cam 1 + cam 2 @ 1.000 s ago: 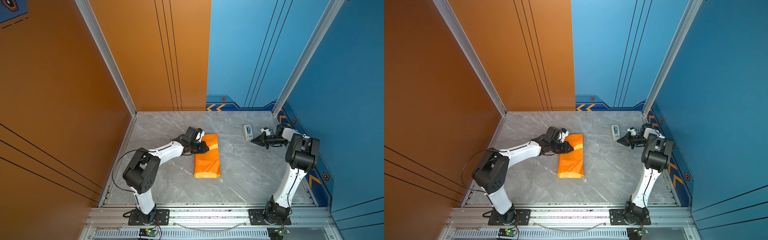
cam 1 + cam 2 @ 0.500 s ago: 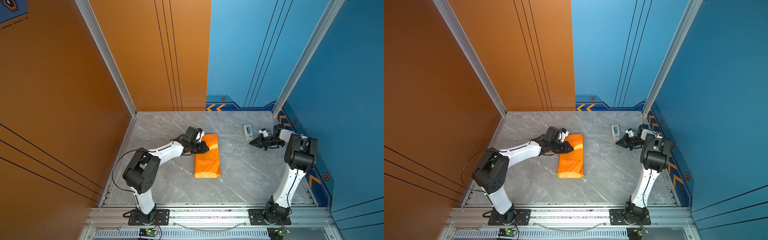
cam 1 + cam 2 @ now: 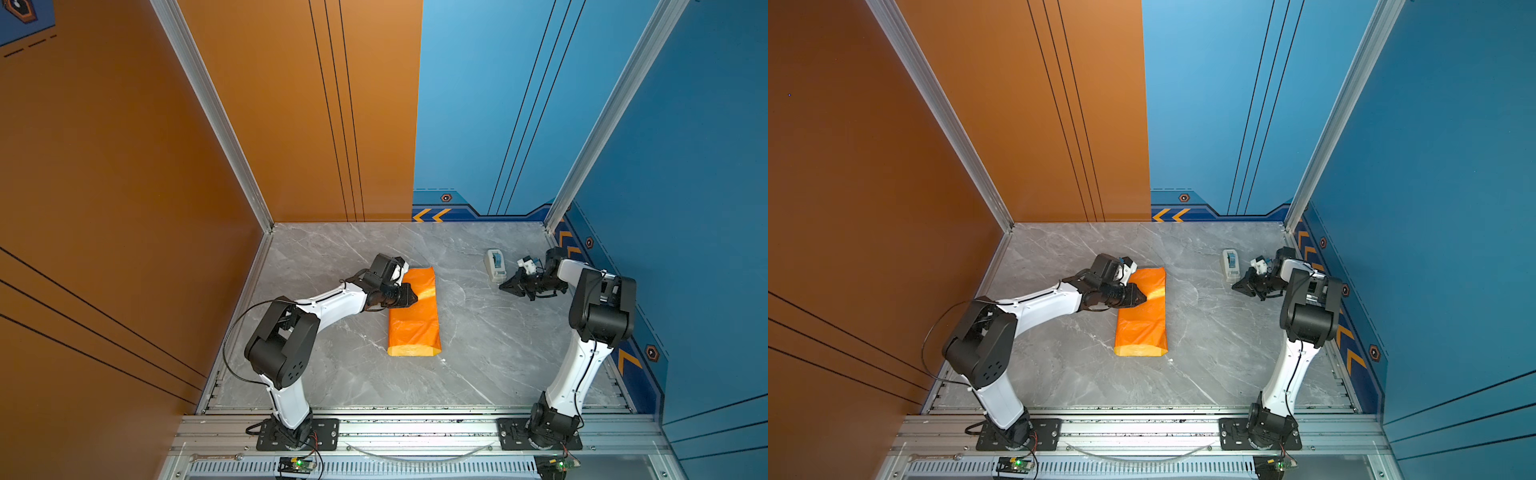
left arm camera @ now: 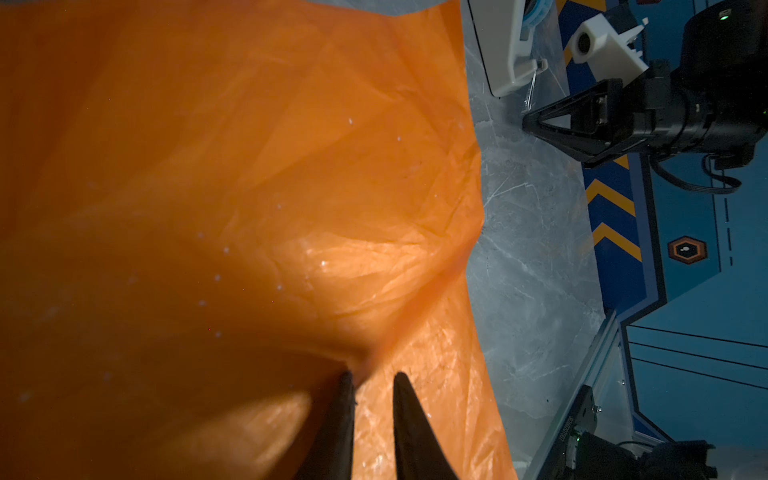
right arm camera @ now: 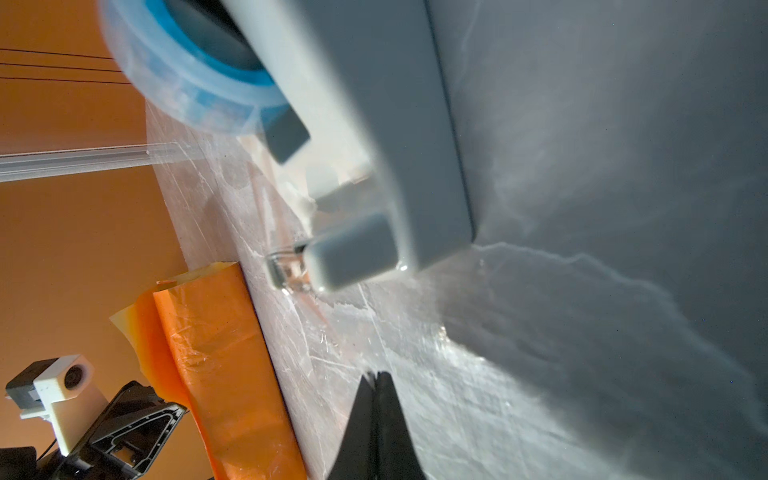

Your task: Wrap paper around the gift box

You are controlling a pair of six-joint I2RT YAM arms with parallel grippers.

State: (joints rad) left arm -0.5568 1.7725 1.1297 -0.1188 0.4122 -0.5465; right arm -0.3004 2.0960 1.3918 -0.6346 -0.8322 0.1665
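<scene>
Grey marble tabletop: the paper lies folded into an oblong bundle, orange face out. Left gripper tips slightly apart, resting on it. Right gripper pressed together, just beside the tape dispenser.

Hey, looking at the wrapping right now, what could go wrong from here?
1. The left tool seems only to press on the folded paper, its jaws slightly apart; if it slips, the fold could spring open.
2. The right tool is shut on the end of the tape from the tape dispenser; pulling, it might drag the dispenser instead of tearing off tape.
The gift box is hidden under the paper.
</scene>
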